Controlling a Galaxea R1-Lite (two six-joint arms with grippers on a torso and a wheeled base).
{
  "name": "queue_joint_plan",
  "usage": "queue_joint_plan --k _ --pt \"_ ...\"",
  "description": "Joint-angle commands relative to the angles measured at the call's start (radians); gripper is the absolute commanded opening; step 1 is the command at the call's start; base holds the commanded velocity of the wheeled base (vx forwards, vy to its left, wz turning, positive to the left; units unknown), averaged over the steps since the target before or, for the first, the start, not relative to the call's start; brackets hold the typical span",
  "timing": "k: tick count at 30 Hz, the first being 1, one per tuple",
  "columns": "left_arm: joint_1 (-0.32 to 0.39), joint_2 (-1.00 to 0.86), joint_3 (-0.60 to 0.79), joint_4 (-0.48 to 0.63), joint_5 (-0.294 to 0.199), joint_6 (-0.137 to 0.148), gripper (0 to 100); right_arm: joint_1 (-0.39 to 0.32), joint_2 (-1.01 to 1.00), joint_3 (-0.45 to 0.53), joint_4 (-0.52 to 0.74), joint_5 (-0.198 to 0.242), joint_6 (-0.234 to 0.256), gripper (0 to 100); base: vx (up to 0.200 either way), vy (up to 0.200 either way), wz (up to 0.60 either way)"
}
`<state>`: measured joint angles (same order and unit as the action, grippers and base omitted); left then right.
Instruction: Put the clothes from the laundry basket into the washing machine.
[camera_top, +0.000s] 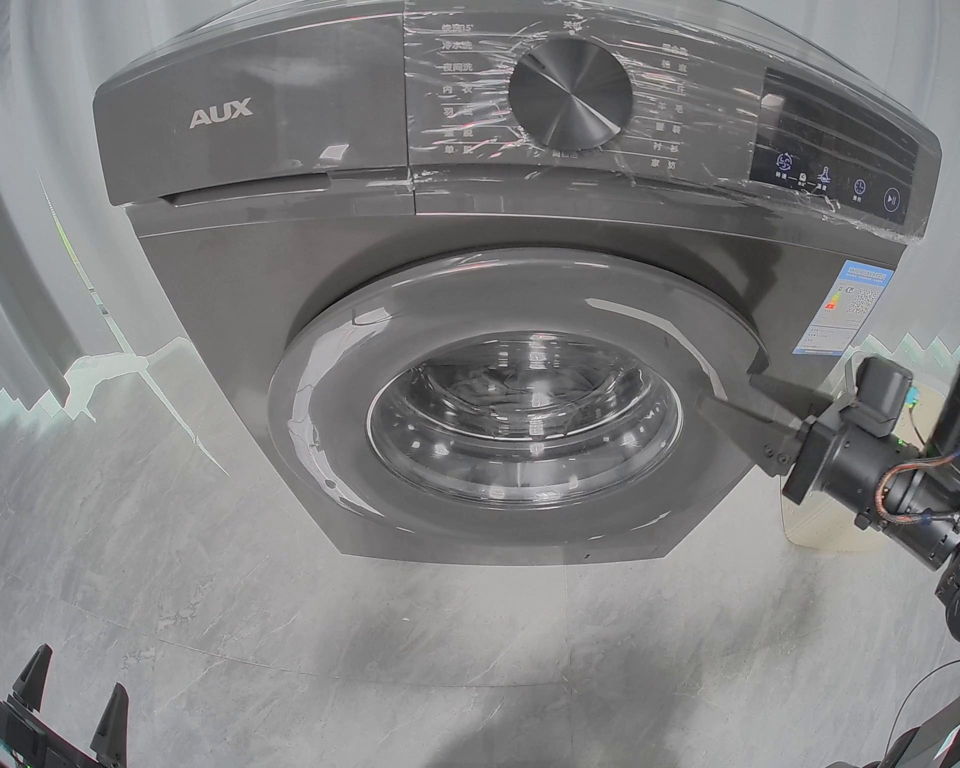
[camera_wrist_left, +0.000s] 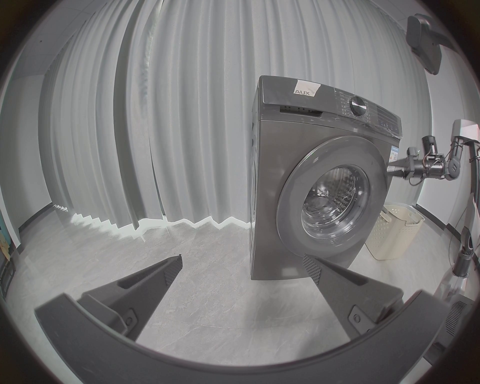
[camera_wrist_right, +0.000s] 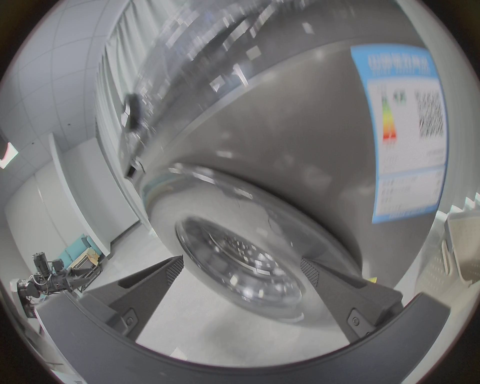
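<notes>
Washing machine (camera_top: 300, 250): you face its grey front squarely; it stands on the pale floor (camera_top: 400, 640).
Door (camera_top: 330, 400): round with a glass window, lying flush against the washing machine's front, shut.
Laundry basket (camera_wrist_left: 395, 230): pale and perforated, on the floor just beside the washing machine's right side; you cannot tell what lies inside.
Right gripper (camera_top: 735, 400): your fingers stand wide apart with nothing between them, tips at the door's right rim; contact cannot be told.
Left gripper (camera_top: 80, 672): spread wide, holding nothing, low and well out in front of the washing machine's left corner.
Label (camera_top: 845, 305): blue-edged sticker on the washing machine's front, above your right gripper.
</notes>
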<state>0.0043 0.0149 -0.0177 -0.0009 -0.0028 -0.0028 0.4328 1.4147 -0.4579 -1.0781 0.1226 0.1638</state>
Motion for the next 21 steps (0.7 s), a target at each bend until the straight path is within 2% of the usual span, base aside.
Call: queue_joint_plan --k 1,4,6,7,8,10,12,14,15,16,17,21 --pt "0.000 -0.009 0.018 -0.001 0.001 -0.008 100 0.064 -0.194 0.151 0.056 -0.003 -0.009 100 0.000 0.000 0.00" --pt "0.000 -0.009 0.016 -0.001 0.001 -0.010 100 0.052 -0.352 0.226 0.141 -0.004 -0.052 100 0.000 0.000 0.00" --pt "0.000 -0.009 0.016 -0.001 0.001 -0.010 100 0.049 -0.392 0.242 0.167 -0.004 -0.061 100 0.000 0.000 0.00" --pt "0.000 -0.009 0.016 -0.001 0.001 -0.010 100 0.029 -0.473 0.266 0.228 -0.006 -0.070 100 0.000 0.000 0.00" --pt "0.000 -0.009 0.016 -0.001 0.001 -0.008 100 -0.016 -0.565 0.285 0.303 -0.018 -0.070 100 0.000 0.000 0.00" --pt "0.000 -0.009 0.016 -0.001 0.001 -0.008 100 -0.046 -0.614 0.292 0.343 -0.027 -0.072 100 0.000 0.000 0.00" --pt "0.000 -0.009 0.016 -0.001 0.001 -0.011 100 -0.143 -0.778 0.297 0.483 -0.037 -0.076 100 0.000 0.000 0.00" --pt "0.000 -0.009 0.016 -0.001 0.003 -0.013 100 -0.201 -0.867 0.297 0.555 -0.032 -0.076 100 0.000 0.000 0.00" --pt "0.000 -0.009 0.016 -0.001 0.003 -0.013 100 -0.201 -0.867 0.297 0.555 -0.032 -0.076 100 0.000 0.000 0.00" --pt "0.000 -0.009 0.016 -0.001 0.001 -0.013 100 -0.270 -0.965 0.298 0.641 -0.024 -0.078 100 0.000 0.000 0.00" --pt "0.000 -0.009 0.016 -0.001 0.001 -0.011 100 -0.302 -1.014 0.297 0.690 -0.018 -0.078 100 0.000 0.000 0.00" --pt "0.000 -0.009 0.016 -0.001 0.001 -0.010 100 -0.365 -1.123 0.298 0.808 0.012 -0.083 100 0.000 0.000 0.00"
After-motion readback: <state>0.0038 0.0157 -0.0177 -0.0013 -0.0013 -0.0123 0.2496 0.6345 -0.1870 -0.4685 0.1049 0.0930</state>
